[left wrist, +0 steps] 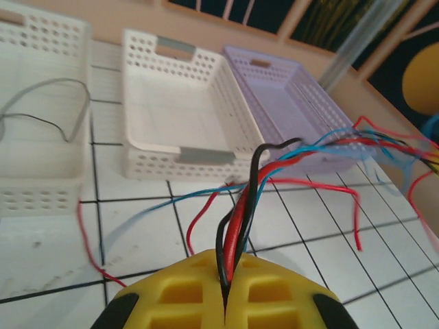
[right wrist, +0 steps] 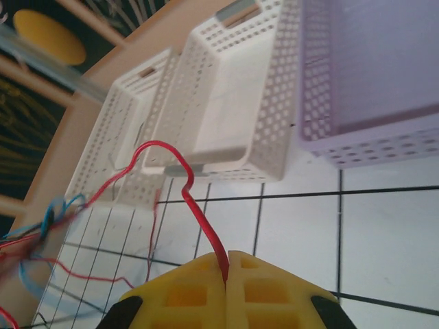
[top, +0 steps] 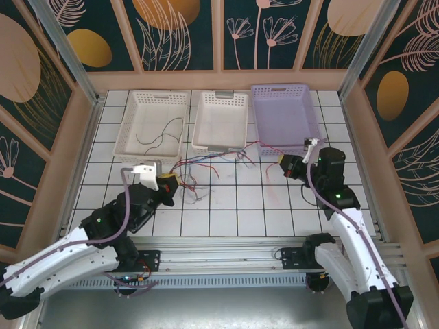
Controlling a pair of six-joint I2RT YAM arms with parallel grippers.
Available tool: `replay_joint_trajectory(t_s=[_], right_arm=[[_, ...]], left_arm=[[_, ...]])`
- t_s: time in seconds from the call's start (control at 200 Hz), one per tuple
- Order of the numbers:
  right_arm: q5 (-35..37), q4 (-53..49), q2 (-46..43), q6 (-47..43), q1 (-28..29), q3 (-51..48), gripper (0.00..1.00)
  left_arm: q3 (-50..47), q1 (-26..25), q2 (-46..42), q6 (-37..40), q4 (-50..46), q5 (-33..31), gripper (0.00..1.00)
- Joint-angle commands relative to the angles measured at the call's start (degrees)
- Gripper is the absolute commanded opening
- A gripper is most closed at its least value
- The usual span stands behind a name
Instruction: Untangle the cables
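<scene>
The cables are a loose tangle of thin red, blue and black wires held up above the white tiles, in front of the middle basket. My left gripper is at the tangle's left end. In the left wrist view its yellow fingers are shut on a bundle of red, black and blue cables that fans out to the right. My right gripper is at the right end, shut on a single red cable that loops up and runs left toward the tangle.
Three baskets stand in a row at the back: a white basket with a thin dark wire in it, a middle white basket and a lilac basket. Wooden walls close in the tiled table.
</scene>
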Motion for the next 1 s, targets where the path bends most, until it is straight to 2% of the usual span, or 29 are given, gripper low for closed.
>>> replay_joint_trajectory(t_s=[0.0,0.2,0.37,0.47,0.55,0.681,0.886,0.996], right_arm=[[2.5,-2.7,-1.9,2.2,-3.0,-0.9,0.00],[4.3,-4.2,-6.3,4.5,-9.1,0.6,0.00],[8.4,-5.8,-8.4,6.4,-12.3,2.6,0.00],[7.0,-3.0,-8.3,8.0,-12.7,3.4,0.00],[6.0,-0.9,-4.9,9.1,-12.7,5.3,0.00],[10.7,4.1,2.3,9.7,-12.7,7.5,0.00],[17.1,10.7,19.7,9.6,-12.5,12.3,0.00],[18.2,12.3,28.5,9.6,-11.8,15.8,0.00]], left_arm=[[2.0,0.1,-1.7,-1.5,-4.3,-5.3,0.00],[2.0,0.1,-2.8,-2.1,-5.5,-6.1,0.00],[1.7,0.0,-3.6,-2.2,-5.2,-6.1,0.00],[1.2,0.0,-2.9,-1.8,-3.9,-4.6,0.00],[0.5,0.0,-1.7,-1.1,-1.9,-3.1,0.00],[-0.4,0.0,0.1,0.0,2.5,0.7,0.00],[-1.7,0.0,3.1,1.2,8.8,6.3,0.00],[-2.0,0.1,4.4,1.2,10.9,7.8,0.00]])
